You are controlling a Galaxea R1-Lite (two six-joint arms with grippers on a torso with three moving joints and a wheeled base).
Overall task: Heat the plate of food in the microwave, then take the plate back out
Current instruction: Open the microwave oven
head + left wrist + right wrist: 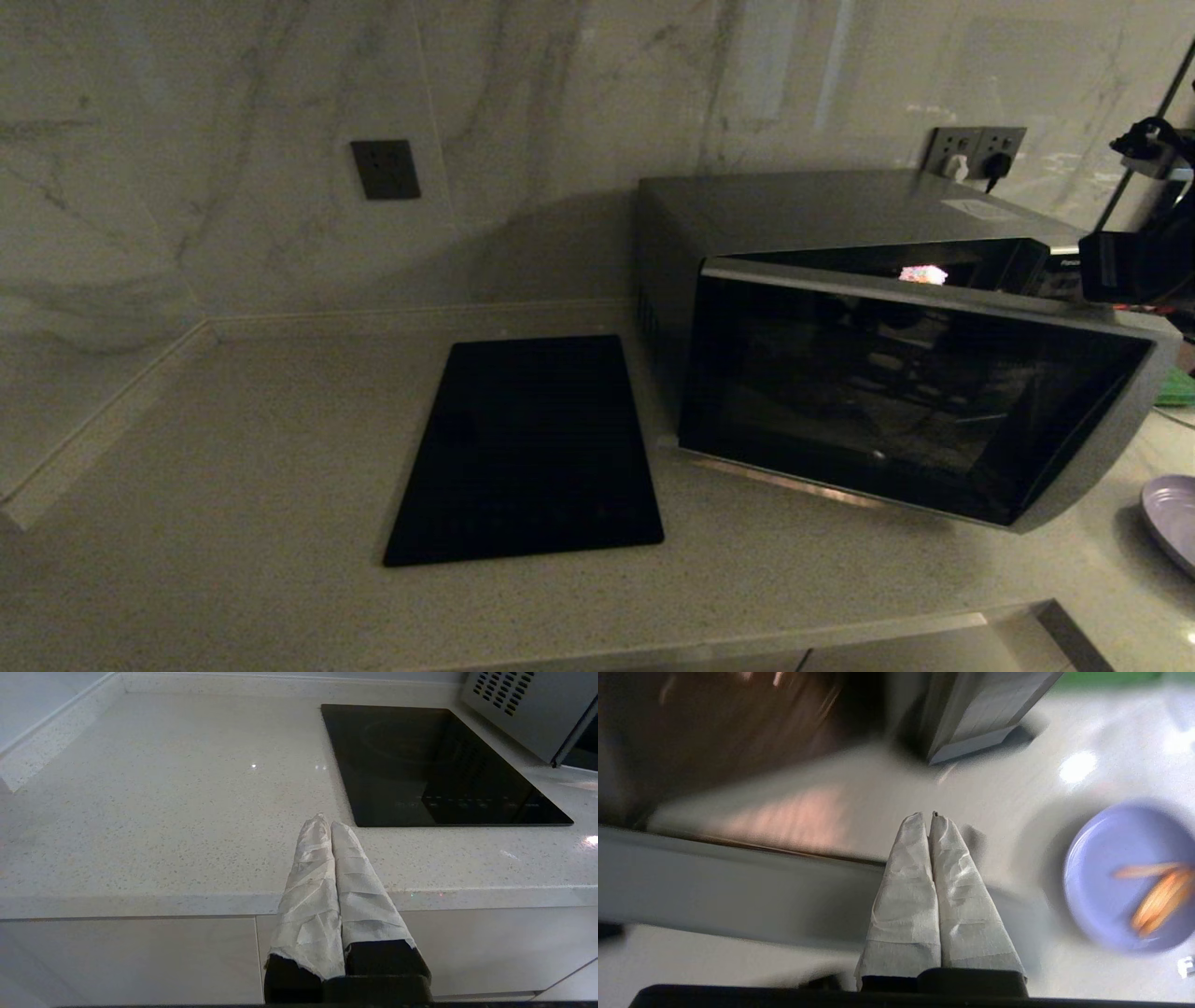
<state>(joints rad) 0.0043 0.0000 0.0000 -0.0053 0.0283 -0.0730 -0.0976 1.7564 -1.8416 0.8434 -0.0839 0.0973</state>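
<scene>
The microwave stands at the right of the counter with its dark glass door swung partly out, so a gap shows along the door's top edge. The lavender plate of food, holding thin orange sticks, lies on the counter right of the microwave and is cut off by the frame edge. My right gripper is shut and empty, hovering above the counter between the door's grey edge and the microwave. My left gripper is shut and parked over the counter's front edge.
A flat black glass cooktop lies left of the microwave. A green board peeks out behind the door at the far right. Wall sockets with plugs sit behind the microwave. The marble wall closes off the back and left.
</scene>
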